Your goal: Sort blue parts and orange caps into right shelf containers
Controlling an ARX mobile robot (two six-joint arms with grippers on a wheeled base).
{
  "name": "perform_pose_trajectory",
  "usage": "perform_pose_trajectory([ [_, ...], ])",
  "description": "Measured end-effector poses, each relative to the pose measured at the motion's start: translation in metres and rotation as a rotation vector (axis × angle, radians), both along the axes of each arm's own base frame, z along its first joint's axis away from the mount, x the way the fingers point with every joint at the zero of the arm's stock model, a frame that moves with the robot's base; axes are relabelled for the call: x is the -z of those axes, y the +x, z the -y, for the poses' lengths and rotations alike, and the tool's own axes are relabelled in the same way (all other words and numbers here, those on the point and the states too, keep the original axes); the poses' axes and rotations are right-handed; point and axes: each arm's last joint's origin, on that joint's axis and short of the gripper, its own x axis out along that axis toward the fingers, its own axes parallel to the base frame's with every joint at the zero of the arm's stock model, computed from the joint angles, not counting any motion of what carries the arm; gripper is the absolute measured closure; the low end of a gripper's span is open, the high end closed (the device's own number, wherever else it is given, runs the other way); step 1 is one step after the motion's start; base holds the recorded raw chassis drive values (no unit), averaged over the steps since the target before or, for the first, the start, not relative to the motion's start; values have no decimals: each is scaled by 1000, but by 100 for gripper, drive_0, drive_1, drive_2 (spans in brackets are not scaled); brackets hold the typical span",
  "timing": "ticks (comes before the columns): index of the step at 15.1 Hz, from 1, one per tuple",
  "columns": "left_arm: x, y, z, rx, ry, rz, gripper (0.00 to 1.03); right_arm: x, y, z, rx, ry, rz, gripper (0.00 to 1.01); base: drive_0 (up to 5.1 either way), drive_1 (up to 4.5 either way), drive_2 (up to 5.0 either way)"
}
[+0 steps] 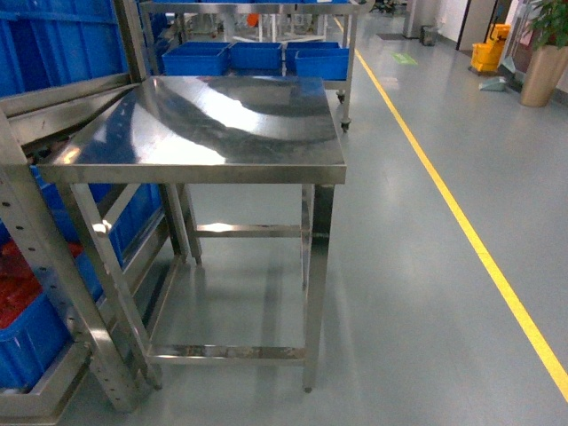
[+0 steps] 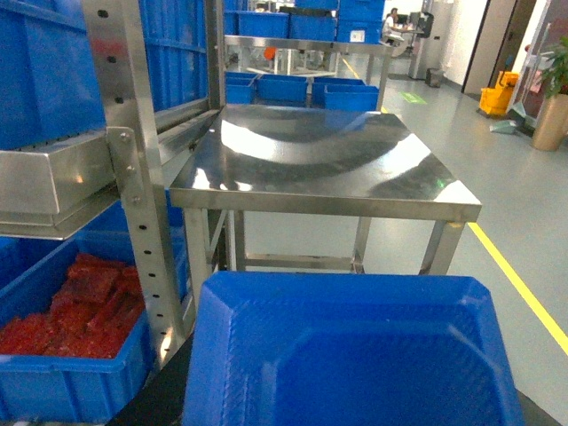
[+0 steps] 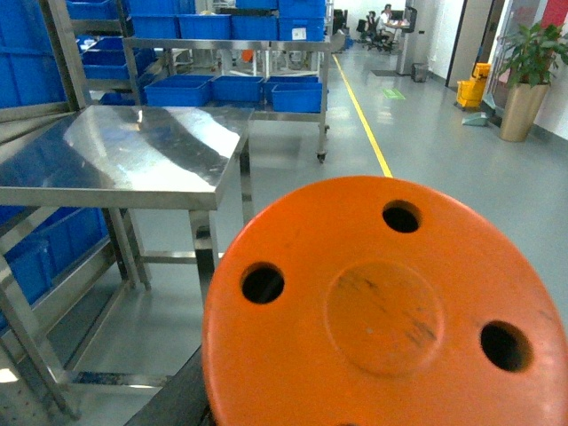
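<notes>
Steel table [image 1: 222, 124] dead ahead in the head view, nothing on top but reflections. Blue crates [image 1: 257, 58] lined up on a low shelf behind it, more blue bins [image 1: 35, 337] in the rack [image 1: 44, 240] on the left – one down low packed with red stuff [image 2: 80, 306]. Yellow floor line [image 1: 461, 222] running off to the right. Left wrist cam partly filled by a blue tray-like part [image 2: 351, 355] right up close; right wrist cam same deal with a big orange disc [image 3: 390, 311] with three holes. Both grippers are probably clamped on those parts
</notes>
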Motion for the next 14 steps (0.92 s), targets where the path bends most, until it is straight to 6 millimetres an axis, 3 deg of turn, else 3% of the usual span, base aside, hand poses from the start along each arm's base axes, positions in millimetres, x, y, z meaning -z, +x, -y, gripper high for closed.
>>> perform_pose_trajectory([
  [14, 0, 0, 0, -1, 0, -2, 61, 0, 0, 0, -2, 0, -4, 57, -479, 171, 320],
])
